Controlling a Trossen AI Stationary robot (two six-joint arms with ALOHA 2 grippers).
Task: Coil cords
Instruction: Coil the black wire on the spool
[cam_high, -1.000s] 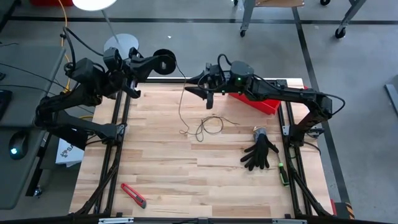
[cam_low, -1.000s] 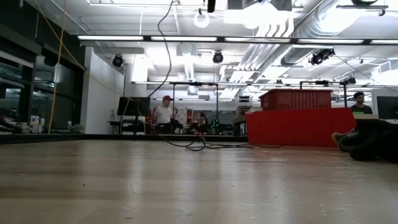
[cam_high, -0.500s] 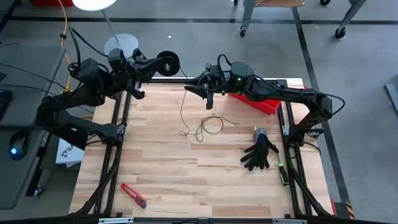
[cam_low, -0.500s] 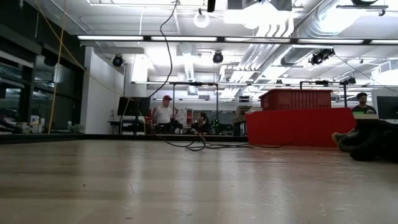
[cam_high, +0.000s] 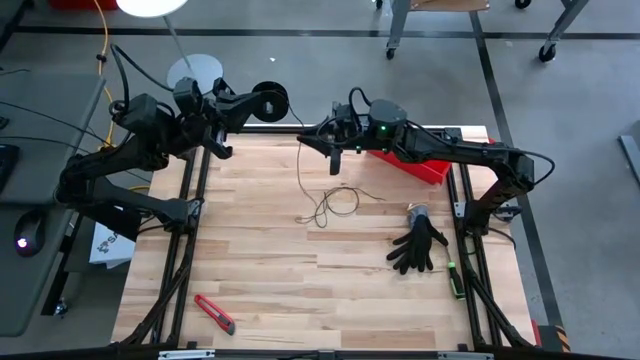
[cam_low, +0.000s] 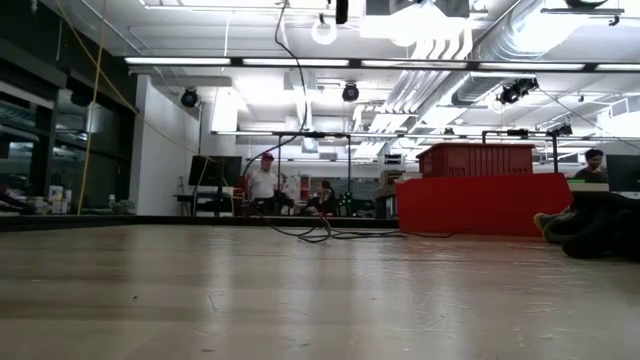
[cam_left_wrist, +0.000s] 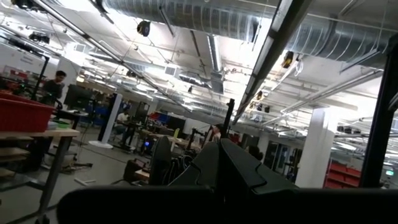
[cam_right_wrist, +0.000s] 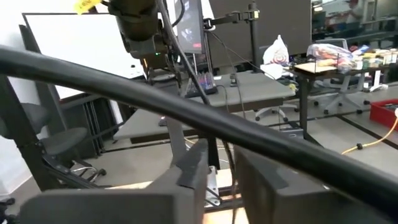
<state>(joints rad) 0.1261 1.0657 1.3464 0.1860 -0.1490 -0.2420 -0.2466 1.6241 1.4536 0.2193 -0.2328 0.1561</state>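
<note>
L claw (cam_high: 262, 101) clamps spool (cam_high: 272, 100); R claw (cam_high: 312, 139) partly open, empty; red bin (cam_high: 425, 166) contents hidden.

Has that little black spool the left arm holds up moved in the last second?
Yes. In the high view the spool shifted toward the right gripper.

A thin dark cord (cam_high: 322, 200) hangs from upper centre, ending in a loose loop mid-frame; its black spool (cam_high: 270, 99), seemingly round, sits upper left.
</note>
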